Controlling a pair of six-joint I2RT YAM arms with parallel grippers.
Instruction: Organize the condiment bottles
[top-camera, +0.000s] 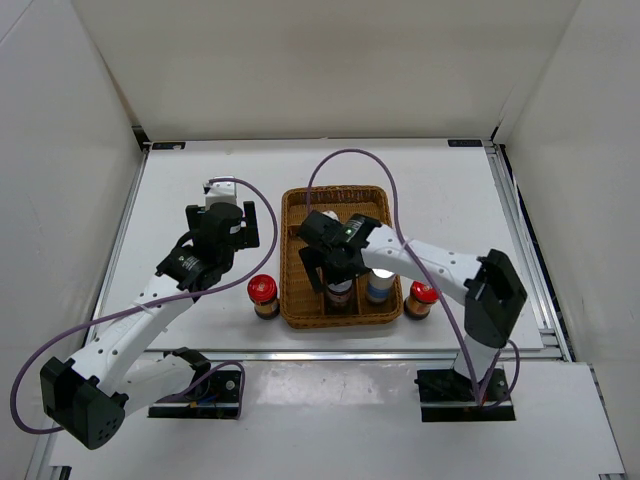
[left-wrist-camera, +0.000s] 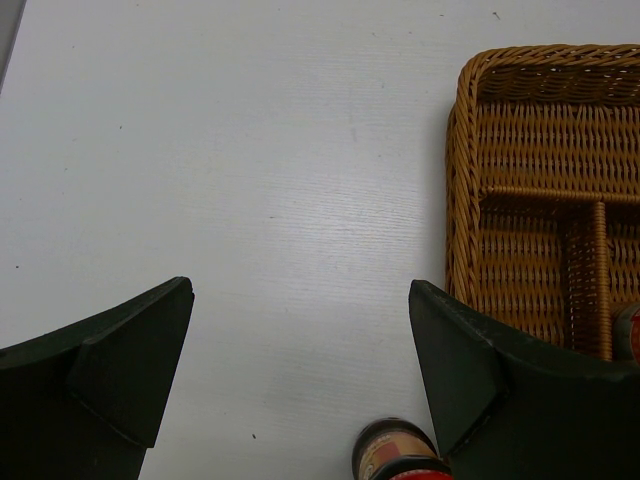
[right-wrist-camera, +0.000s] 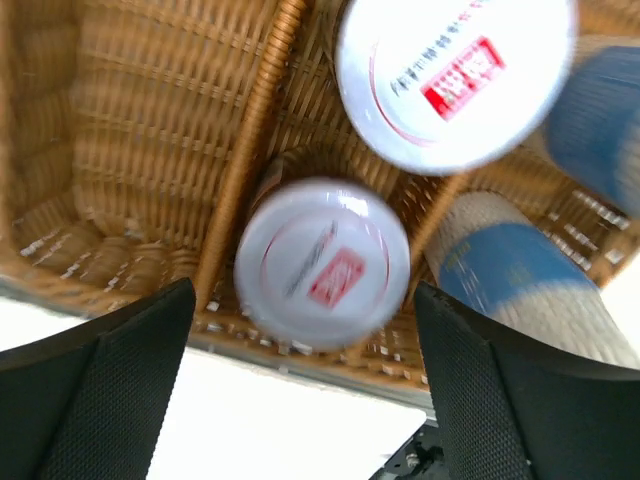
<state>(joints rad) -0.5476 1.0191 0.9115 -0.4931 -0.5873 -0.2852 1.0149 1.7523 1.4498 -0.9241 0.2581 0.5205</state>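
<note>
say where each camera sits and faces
top external: above and behind the arm bases, looking down on the table; both arms show.
left wrist: on the left arm, looking down past the open left gripper at table, the wicker tray on the right.
right wrist: on the right arm, looking down into the tray; open right gripper over a jar lid.
shared: left wrist and top show the red-capped bottle left of the tray.

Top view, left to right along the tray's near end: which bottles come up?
left red-capped bottle → brown jar → white-blue bottle → right red-capped bottle; the middle two stand in the wicker tray.
</note>
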